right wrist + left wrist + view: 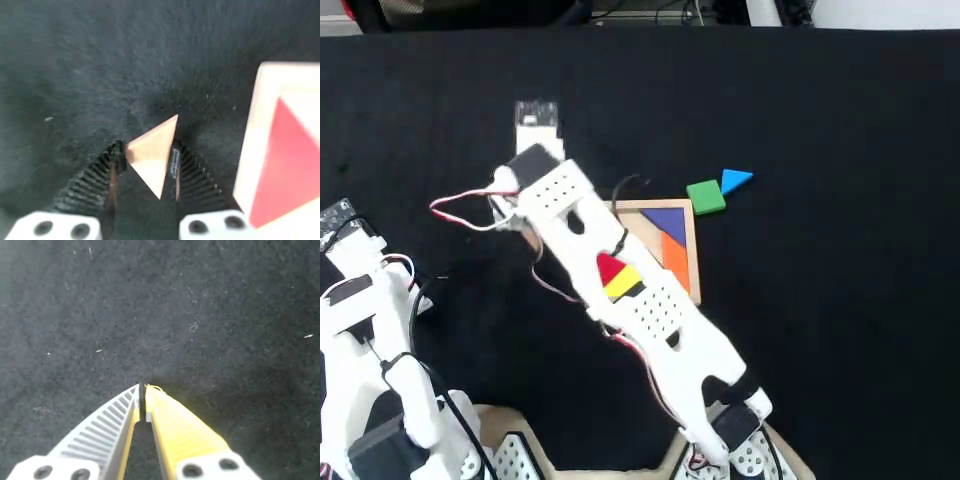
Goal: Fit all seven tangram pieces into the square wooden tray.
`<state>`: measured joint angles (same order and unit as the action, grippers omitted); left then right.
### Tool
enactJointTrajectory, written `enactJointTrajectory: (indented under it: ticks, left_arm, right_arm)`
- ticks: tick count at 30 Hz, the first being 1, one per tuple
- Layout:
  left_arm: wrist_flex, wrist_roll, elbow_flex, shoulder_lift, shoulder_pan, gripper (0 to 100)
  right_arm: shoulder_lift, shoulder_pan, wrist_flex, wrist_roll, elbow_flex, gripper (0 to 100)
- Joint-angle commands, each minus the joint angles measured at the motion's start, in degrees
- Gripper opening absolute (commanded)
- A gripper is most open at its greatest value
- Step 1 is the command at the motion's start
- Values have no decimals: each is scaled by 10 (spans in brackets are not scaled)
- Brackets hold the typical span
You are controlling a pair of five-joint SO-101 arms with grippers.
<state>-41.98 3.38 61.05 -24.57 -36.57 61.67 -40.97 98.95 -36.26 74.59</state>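
Tan triangle point(152, 162) | clamped in right gripper point(146, 148) | just beside tray point(254, 135)

No word, number or sign can be read anywhere. A small dark label point(175, 161) with fine pale print stands on the inner side of one of the right arm's fingers point(195, 175), against the tan triangle point(152, 155) clamped there. The print is too small to make out.

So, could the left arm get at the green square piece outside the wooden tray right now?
Probably not. The left arm sits far off to the left, and the right arm, holding a pale wooden triangle, stretches across the square wooden tray between it and the green square piece.
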Motion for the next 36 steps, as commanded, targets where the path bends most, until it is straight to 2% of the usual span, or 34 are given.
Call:
enactJointTrajectory:
  ticks: [1,3,7,15,19,24,27,29,32,36]
  left_arm:
    - [7,3,-2,-15,0,30]
    - [7,3,-2,-15,0,30]
    - [7,3,-2,-15,0,30]
    - [7,3,-2,-16,0,30]
    - [7,3,-2,-16,0,30]
    - [7,3,-2,-16,0,30]
    - [7,3,-2,-16,0,30]
    - [7,3,-2,-16,0,30]
    - [7,4,-2,-16,4,30]
    - [7,3,1,-18,12,30]
  right_arm:
    - [-14,15,24,88,91,18]
    - [-30,21,24,116,87,18]
    - [-102,44,24,121,19,18]
    - [-342,83,21,122,-304,22]
    - [-434,131,12,123,-444,22]
    - [-466,216,-67,123,-599,22]
    - [-468,244,-136,124,-684,22]
    - [-470,244,-180,145,-727,22]
    - [-470,224,-215,216,-760,22]
    - [-466,211,-216,221,-765,22]
